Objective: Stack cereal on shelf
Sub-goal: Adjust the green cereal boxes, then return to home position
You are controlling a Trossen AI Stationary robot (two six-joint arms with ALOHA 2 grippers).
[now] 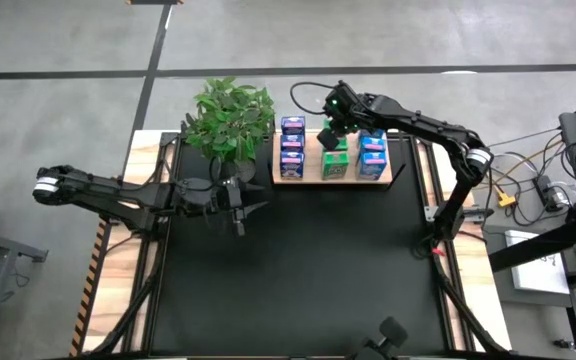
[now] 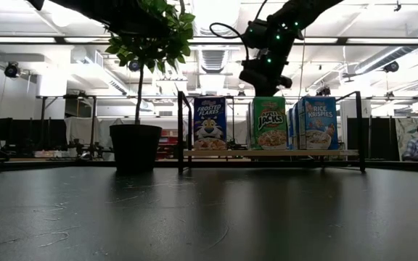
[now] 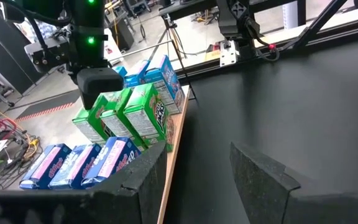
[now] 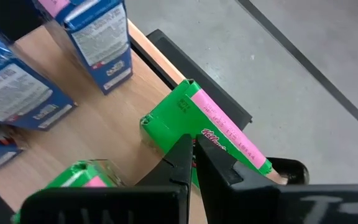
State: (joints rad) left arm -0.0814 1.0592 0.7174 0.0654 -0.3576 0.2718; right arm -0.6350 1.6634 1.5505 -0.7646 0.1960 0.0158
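The cereal boxes are seen standing on the shelf (image 1: 330, 180) at the far edge of the counter (image 1: 298, 270), in three rows. From left to right in the high view, the left pincer (image 1: 240, 207) is held over the black mat in front of the plant (image 1: 230, 118), its fingers spread wide and nothing between them. Just right of the plant, the dark blue boxes (image 1: 291, 146) form the left row. The green boxes (image 1: 335, 158) form the middle row, and the light blue boxes (image 1: 372, 152) the right row.

The right pincer (image 1: 332, 127) is reached over the far end of the green row. In the right wrist view its fingers are drawn narrow, almost touching, at the top edge of the rear green box (image 4: 194, 124); whether that box is actually gripped cannot be told. That box is seen at the shelf's back edge, with another green box (image 4: 82, 176) nearer.

In the low view the front boxes are seen upright and facing the camera, with the right pincer (image 2: 261, 76) directly above the green one (image 2: 269, 123).
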